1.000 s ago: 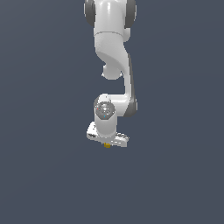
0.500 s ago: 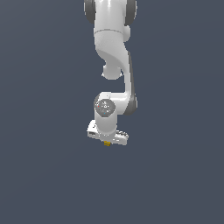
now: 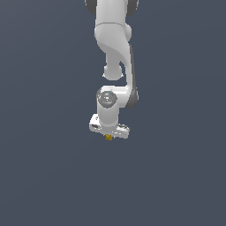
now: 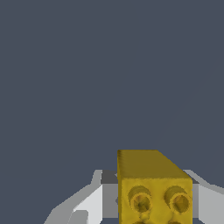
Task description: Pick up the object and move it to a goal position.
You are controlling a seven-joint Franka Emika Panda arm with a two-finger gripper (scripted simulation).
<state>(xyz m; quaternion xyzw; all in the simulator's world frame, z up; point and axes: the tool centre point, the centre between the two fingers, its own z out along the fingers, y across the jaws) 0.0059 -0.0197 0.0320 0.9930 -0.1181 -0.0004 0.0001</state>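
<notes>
The arm has risen a little: yellow block (image 3: 109, 137) sits between the gripper (image 3: 109, 135) fingers.

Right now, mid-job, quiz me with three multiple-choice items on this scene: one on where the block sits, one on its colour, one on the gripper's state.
1. Where is the block?
A. directly under the gripper, between its fingers
B. far off at the exterior view's left
C. on top of the arm

2. What colour is the block?
A. red
B. yellow-gold
C. blue

3. How does the gripper stand?
A. wide open, nothing in it
B. out of view
C. shut on the block

Answers: 1 A, the exterior view shows it just below the white hand. 2 B, the wrist view shows a yellow body. 3 C, white fingers flank the block closely on both sides.
</notes>
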